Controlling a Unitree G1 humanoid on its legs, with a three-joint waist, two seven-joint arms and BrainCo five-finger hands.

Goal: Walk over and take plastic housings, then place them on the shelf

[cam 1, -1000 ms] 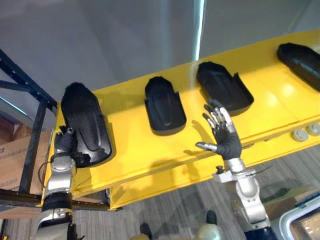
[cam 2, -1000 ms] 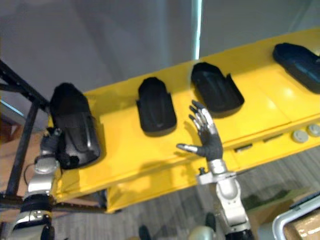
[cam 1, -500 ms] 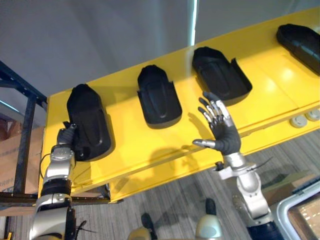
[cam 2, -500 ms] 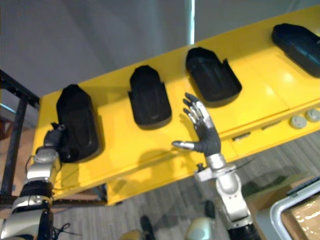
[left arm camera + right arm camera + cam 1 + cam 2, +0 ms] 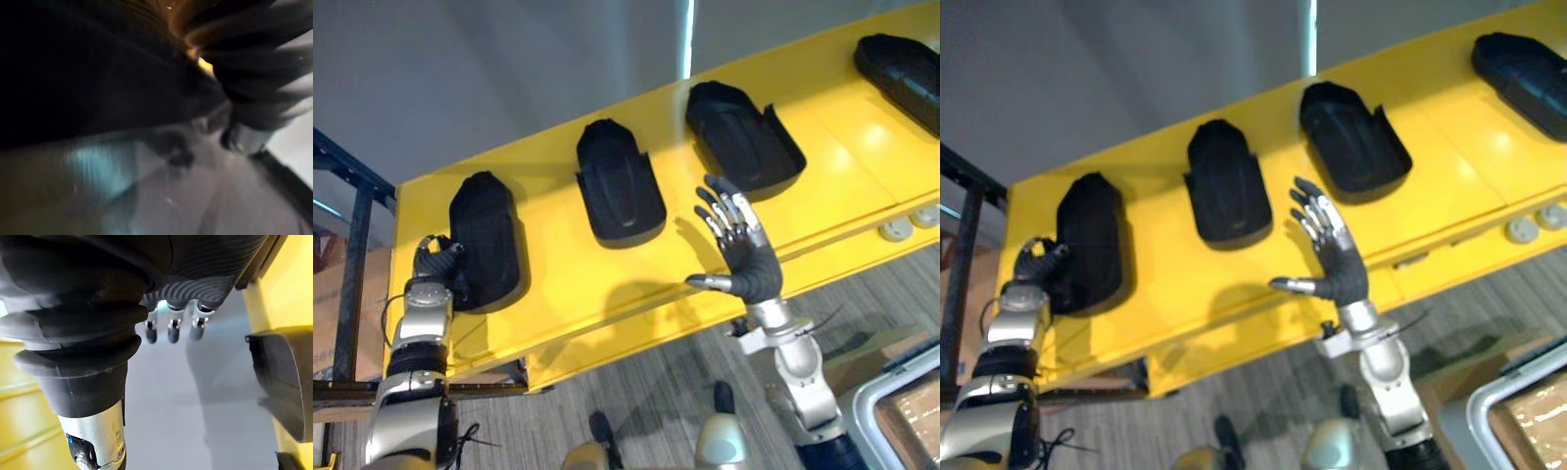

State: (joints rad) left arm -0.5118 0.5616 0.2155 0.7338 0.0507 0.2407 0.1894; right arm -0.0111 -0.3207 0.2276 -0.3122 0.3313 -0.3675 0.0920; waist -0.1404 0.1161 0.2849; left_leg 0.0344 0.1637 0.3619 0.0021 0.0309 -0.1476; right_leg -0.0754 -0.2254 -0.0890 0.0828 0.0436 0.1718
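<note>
Fingers (image 5: 729, 213) of the right hand (image 5: 756, 272) are spread wide and straight, holding nothing, raised over the front edge of the yellow shelf (image 5: 558, 289), near the second housing (image 5: 617, 181) and the third housing (image 5: 742, 132) but touching neither. Fingers of the left hand (image 5: 433, 266) are opening at the near end of the leftmost housing (image 5: 487, 235), which lies flat on the shelf. A fourth housing (image 5: 901, 64) lies at the shelf's far right.

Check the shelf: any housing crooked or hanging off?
Nothing hangs off. The third housing from the left lies in line with the rest. The leftmost housing sits near the end of the shelf, with the left hand at it.
</note>
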